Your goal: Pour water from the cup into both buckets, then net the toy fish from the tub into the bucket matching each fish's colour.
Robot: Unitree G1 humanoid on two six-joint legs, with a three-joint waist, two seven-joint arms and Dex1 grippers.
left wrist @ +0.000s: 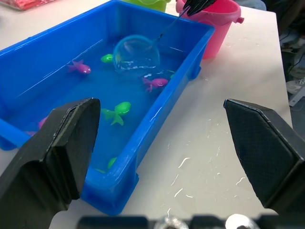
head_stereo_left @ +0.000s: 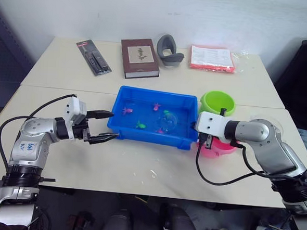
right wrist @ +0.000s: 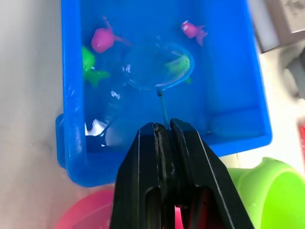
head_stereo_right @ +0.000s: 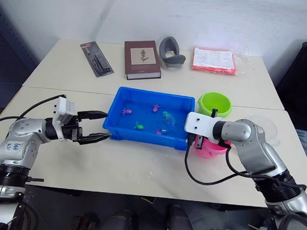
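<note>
The blue tub holds water and several toy fish, such as a pink one and a green one. My right gripper is shut on the net's thin handle. It hovers at the tub's right end, above the pink bucket. The net hoop is dipped in the water over a green fish; I cannot tell whether the fish is inside it. The lime green bucket stands behind the pink one. My left gripper is open beside the tub's left end. The clear cup peeks out behind my right forearm.
At the back of the table lie a brown book, a black packaged tool, a grey curved object and a red packet. Water drops dot the table in front of the tub.
</note>
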